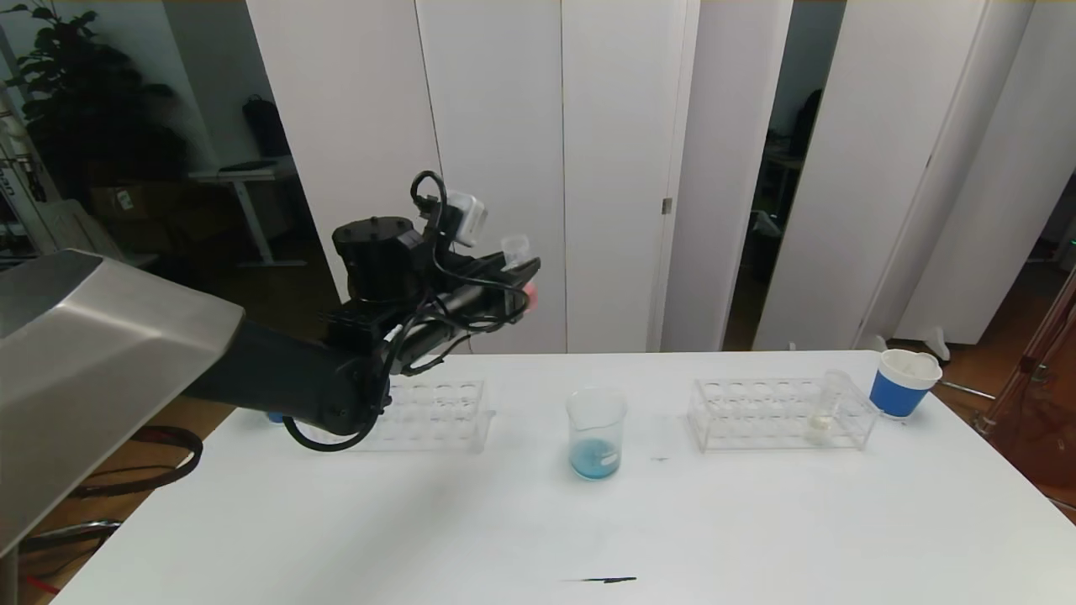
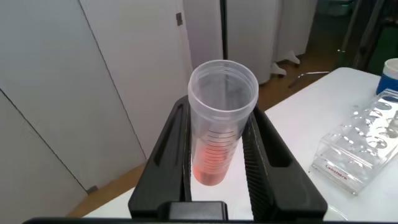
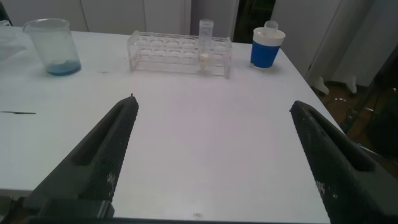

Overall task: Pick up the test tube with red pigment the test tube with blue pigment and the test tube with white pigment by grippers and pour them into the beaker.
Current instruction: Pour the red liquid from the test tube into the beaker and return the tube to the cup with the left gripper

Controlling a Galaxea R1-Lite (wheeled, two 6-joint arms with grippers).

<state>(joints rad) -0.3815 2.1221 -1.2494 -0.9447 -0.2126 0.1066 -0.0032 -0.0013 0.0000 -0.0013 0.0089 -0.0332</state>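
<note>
My left gripper (image 1: 525, 273) is raised above the left tube rack (image 1: 437, 412), shut on the test tube with red pigment (image 2: 219, 124). The tube lies across the fingers with its open mouth up and the orange-red pigment at its bottom. The beaker (image 1: 596, 433) stands mid-table with blue liquid in it, below and to the right of that gripper. The test tube with white pigment (image 1: 828, 407) stands upright in the right rack (image 1: 777, 413). The test tube that held the blue pigment, now empty, stands in the paper cup. My right gripper (image 3: 214, 109) is open over bare table, nothing between its fingers; the head view does not show it.
A white paper cup with a blue band (image 1: 901, 382) stands at the table's far right corner, beside the right rack. A thin black mark (image 1: 601, 580) lies near the front edge. White partition panels stand behind the table.
</note>
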